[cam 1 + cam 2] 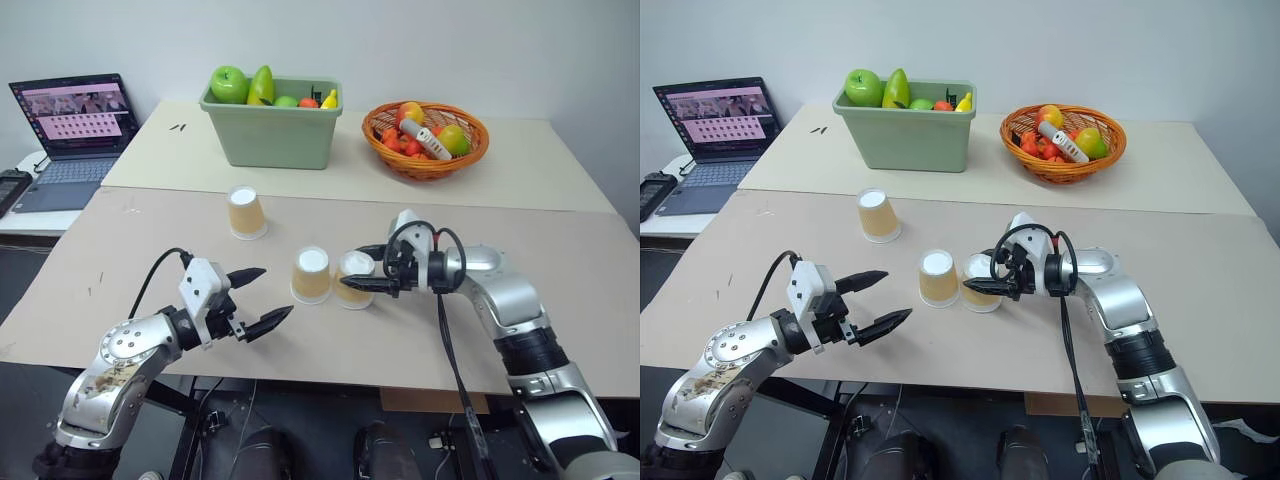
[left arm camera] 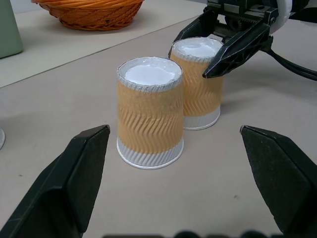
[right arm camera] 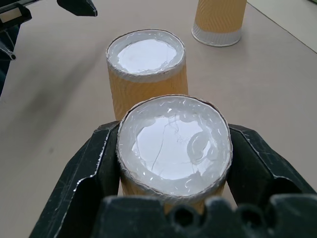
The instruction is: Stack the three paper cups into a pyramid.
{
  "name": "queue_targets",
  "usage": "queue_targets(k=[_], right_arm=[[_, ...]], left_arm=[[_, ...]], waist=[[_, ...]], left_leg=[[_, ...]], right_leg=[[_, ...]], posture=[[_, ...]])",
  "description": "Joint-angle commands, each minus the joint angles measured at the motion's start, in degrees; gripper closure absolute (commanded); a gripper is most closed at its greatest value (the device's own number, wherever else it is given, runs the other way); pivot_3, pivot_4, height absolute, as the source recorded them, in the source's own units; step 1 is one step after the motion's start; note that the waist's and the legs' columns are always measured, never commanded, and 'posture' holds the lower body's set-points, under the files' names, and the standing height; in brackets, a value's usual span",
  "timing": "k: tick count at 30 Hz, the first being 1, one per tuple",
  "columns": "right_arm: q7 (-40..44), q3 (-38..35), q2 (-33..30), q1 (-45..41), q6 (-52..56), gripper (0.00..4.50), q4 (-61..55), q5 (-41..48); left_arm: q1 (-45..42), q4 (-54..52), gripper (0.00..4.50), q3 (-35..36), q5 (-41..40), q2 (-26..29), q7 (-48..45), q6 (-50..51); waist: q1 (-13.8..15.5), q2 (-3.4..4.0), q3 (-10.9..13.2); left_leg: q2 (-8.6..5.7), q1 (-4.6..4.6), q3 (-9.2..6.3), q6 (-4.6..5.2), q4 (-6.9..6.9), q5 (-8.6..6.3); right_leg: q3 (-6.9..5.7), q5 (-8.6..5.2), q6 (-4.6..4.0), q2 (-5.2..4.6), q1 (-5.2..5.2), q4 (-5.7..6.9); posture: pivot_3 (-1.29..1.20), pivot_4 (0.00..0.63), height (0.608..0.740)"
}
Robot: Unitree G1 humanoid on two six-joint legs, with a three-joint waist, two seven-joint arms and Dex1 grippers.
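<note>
I have three paper cups upside down on the tan table — the gripped cup stands just beside the middle cup near the front edge, and the far cup sits well apart, farther back toward my left. My right gripper is clamped on the gripped cup near its upturned white base. My left gripper hovers near the middle cup, jaws wide apart, holding nothing. Behind sit a green bin of fruit, an orange basket and a laptop.
</note>
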Motion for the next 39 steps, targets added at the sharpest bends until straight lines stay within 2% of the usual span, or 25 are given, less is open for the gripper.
queue_targets(k=[1, 2, 4, 11, 19, 24, 28, 32, 35, 39], right_arm=[[-1.34, -0.70, 0.54, -1.01, -1.05, 0.81, 1.72, -0.90], [-1.41, -0.69, 0.63, -1.15, -1.17, 0.69, 2.01, -0.99], [-1.43, -0.70, 0.72, -1.30, -1.21, 0.04, 2.05, -1.04], [-0.76, -2.14, 0.34, -0.77, 0.37, 0.04, -2.76, 0.84], [-0.11, -9.63, -4.40, 1.21, 9.71, 0.04, -16.09, 11.13], [-8.71, -15.56, -3.80, -0.66, 14.61, 0.04, -19.16, 14.03], [-16.88, -17.44, -4.66, 0.95, 17.69, 0.04, -23.60, 12.30], [-19.41, -22.67, -7.25, 5.77, 23.57, 0.04, -32.33, 17.74], [-20.14, -23.83, -8.59, 9.04, 24.74, 0.04, -34.75, 19.16], [-22.65, -22.91, -9.36, 10.41, 24.37, 0.04, -34.92, 17.93]], left_arm=[[-0.43, -1.95, 0.00, 0.63, -0.44, 0.25, 0.06, 0.01], [-0.48, -1.88, 0.00, 0.61, -0.43, 0.25, 0.04, 0.00], [-0.55, -1.84, 0.00, 0.57, -0.41, 0.20, 0.07, 0.00], [-0.77, -1.57, 0.00, 0.56, -0.23, 0.00, 0.37, -0.07], [3.21, -2.65, 0.00, 3.60, 0.17, -2.58, 6.44, 0.34], [3.90, -3.98, 0.00, 6.40, 0.53, -7.54, 15.75, 1.54], [2.20, 0.54, 0.00, 11.81, 2.50, -11.30, 24.23, 0.80], [-2.17, 9.34, 0.00, 14.95, 3.65, -7.81, 21.31, -2.01], [-6.64, 17.71, 0.00, 12.00, 5.30, -4.24, 14.36, -5.01], [-13.64, 28.14, 0.00, 8.29, 6.45, -3.35, 7.59, -7.85]], waist=[[0.05, 0.00, 0.00], [0.09, 0.00, 0.00], [0.19, 0.00, 0.00], [0.28, 0.00, 0.00], [0.41, 0.00, 0.00], [0.45, -0.01, 0.00], [0.48, -0.01, 0.00], [0.94, -0.02, 0.00], [1.32, -0.04, -0.01], [1.60, -0.06, -0.01]], left_leg=[[0.00, 0.00, 0.00, 0.00, 0.00, 0.00], [0.00, 0.01, 0.00, 0.00, 0.00, 0.00], [-0.02, -0.01, 0.00, 0.00, 0.00, 0.00], [-0.03, -0.06, 0.00, 0.00, 0.00, 0.00], [-0.02, -0.07, -0.08, 0.01, -0.01, -0.01], [-0.02, -0.05, -0.11, 0.01, 0.00, -0.01], [-0.02, -0.04, -0.13, 0.01, 0.00, -0.01], [-0.04, -0.10, -0.16, 0.01, -0.02, -0.01], [-0.08, -0.11, -0.16, 0.04, -0.01, -0.02], [-0.07, -0.08, -0.18, 0.05, 0.00, -0.03]], right_leg=[[0.00, 0.00, 0.00, 0.00, 0.00, 0.00], [0.00, 0.00, 0.00, 0.00, 0.01, 0.00], [0.00, 0.00, 0.00, 0.00, 0.01, 0.00], [-0.02, 0.00, 0.00, -0.01, -0.03, -0.02], [-0.08, 0.00, 0.00, -0.01, 0.01, -0.08], [-0.08, 0.01, -0.01, -0.02, 0.05, -0.06], [-0.10, 0.01, -0.01, -0.02, 0.07, -0.07], [-0.20, 0.01, -0.01, -0.02, 0.06, -0.08], [-0.21, 0.01, -0.01, -0.03, 0.08, -0.13], [-0.28, 0.01, 0.00, -0.03, 0.15, -0.15]], posture=[[0.00, 0.150, 0.674], [0.00, 0.150, 0.674], [0.00, 0.150, 0.674], [0.00, 0.150, 0.674], [0.00, 0.150, 0.674], [0.00, 0.150, 0.674], [0.00, 0.150, 0.674], [0.00, 0.150, 0.674], [0.00, 0.150, 0.674], [0.00, 0.150, 0.674]])
